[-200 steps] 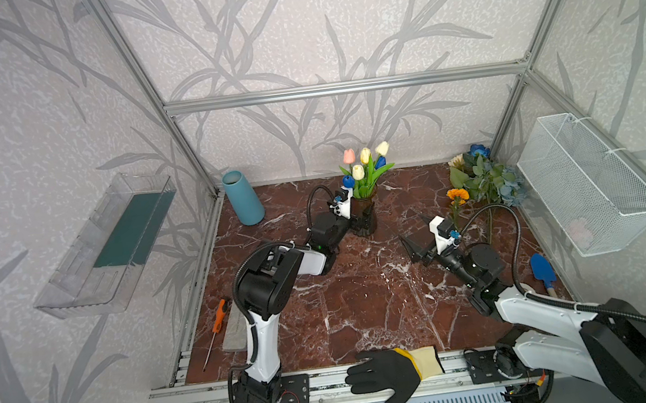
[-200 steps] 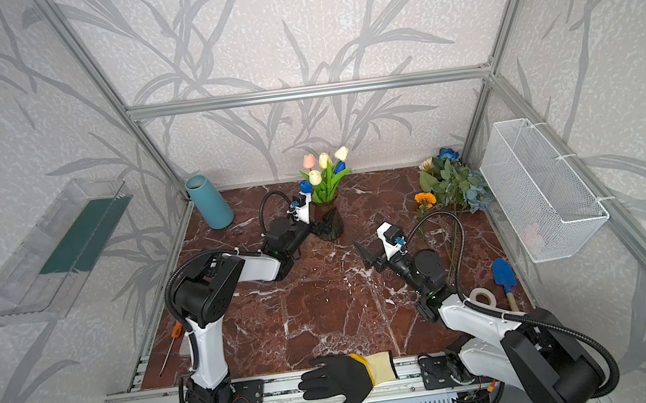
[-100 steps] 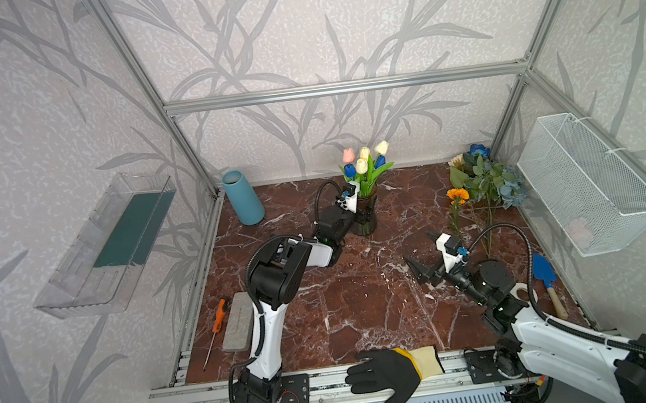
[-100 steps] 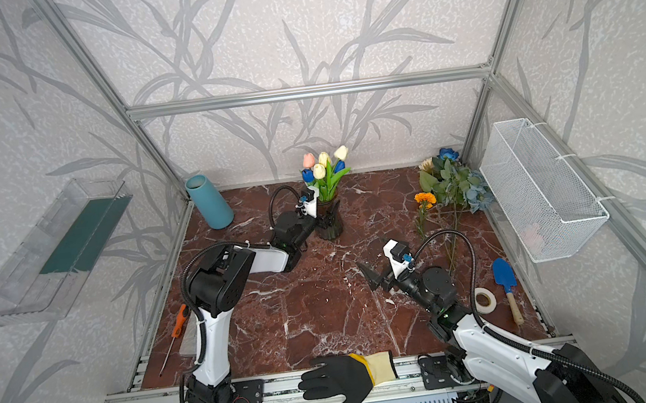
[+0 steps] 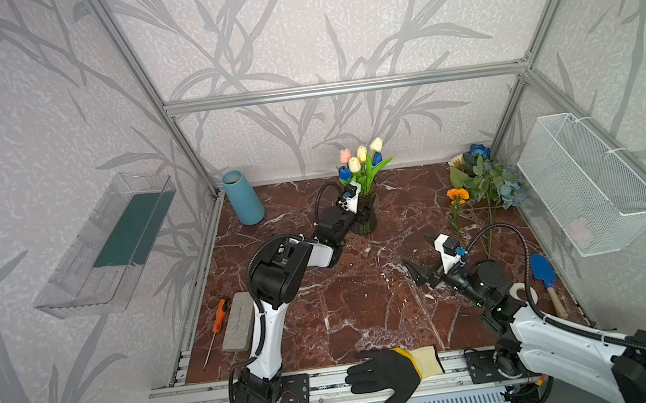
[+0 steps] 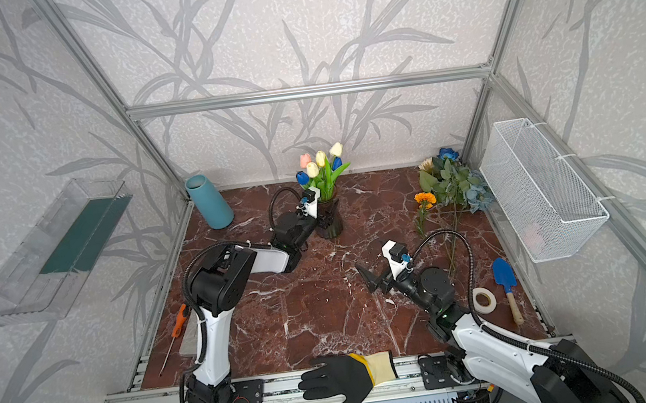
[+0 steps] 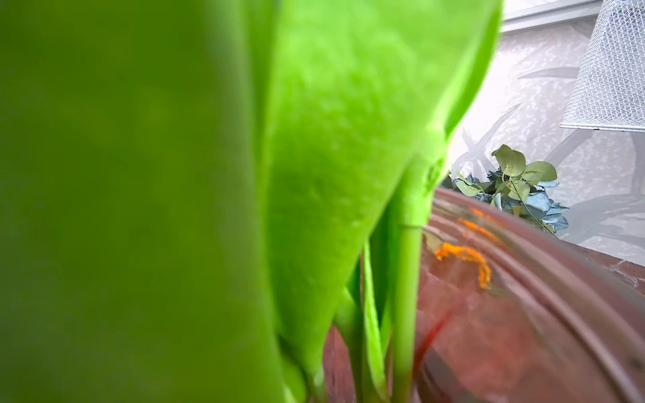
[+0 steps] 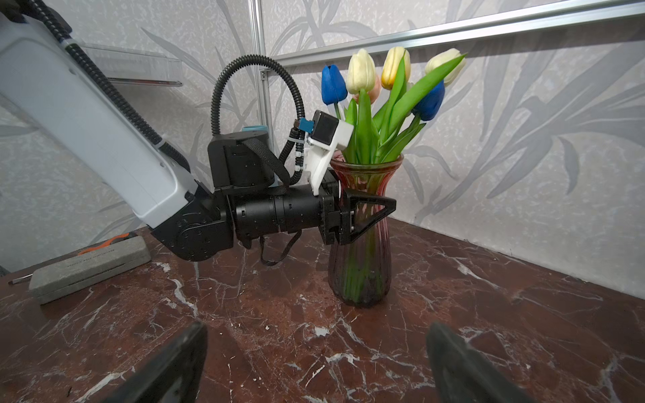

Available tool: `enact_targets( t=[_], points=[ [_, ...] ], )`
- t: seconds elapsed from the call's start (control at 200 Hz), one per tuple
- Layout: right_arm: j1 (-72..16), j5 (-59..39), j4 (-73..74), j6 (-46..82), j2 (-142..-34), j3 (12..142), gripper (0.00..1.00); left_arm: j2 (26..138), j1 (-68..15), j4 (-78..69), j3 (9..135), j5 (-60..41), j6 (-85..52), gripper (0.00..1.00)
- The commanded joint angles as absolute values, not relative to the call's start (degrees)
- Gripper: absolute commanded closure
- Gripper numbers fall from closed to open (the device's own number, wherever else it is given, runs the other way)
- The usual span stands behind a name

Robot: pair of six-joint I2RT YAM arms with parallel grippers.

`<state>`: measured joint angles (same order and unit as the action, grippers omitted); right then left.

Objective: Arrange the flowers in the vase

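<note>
Both top views: left gripper point(image 5: 363, 216) sits at the neck of the vase point(image 5: 366, 225) at the back of the marble table point(image 5: 368, 314). The tulips point(image 5: 362, 156) stand upright in the vase. The grip itself is too small to read here. Right gripper point(image 5: 420, 275) is over bare table near the middle, jaws wide, holding nothing. Loose flowers lie in the back right corner, well apart from the vase: marigold point(image 5: 457, 194), dusty-blue bunch point(image 5: 511, 193), deep-blue rose point(image 5: 478, 148), cream daisy point(image 5: 456, 160). A top view shows the tape roll point(image 6: 484, 300) whole, while the right arm partly covers it in its twin. The grey block point(image 5: 237, 322) shows fully in one and sits mostly behind the left arm in its twin. Left wrist: blurred green leaves point(image 7: 174, 174) fill most of the frame, with the vase rim, the bunch and an orange smear through the glass at the edge. No fingers visible. Right wrist: only this view shows the grip. The near finger point(image 8: 370, 211) crosses the vase neck, the far one is hidden behind the glass, and the jaws are closed on the vase. The right gripper's own fingers point(image 8: 181, 359) are cut off at the frame edge, spread wide.
</note>
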<state>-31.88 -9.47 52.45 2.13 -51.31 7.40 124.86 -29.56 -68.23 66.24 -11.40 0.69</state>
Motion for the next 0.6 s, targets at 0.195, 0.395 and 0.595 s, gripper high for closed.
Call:
enact_targets(
  t=[0.195, 0.395, 0.595],
  points=[
    [-32.26, -8.96, 53.96, 2.78, -50.01, 6.8, 0.02, 127.73, -28.63, -69.92, 72.92, -10.18, 5.93, 1.0],
    [-32.34, -9.01, 53.9, 2.75, -49.86, 6.69, 0.02, 132.96, -26.1, -65.9, 85.67, -12.64, 5.71, 1.0],
    [-32.34, -9.14, 52.8, 2.81, -48.14, 6.67, 0.02, 140.18, -23.1, -55.16, 102.54, -14.36, 5.2, 1.0]
  ],
)
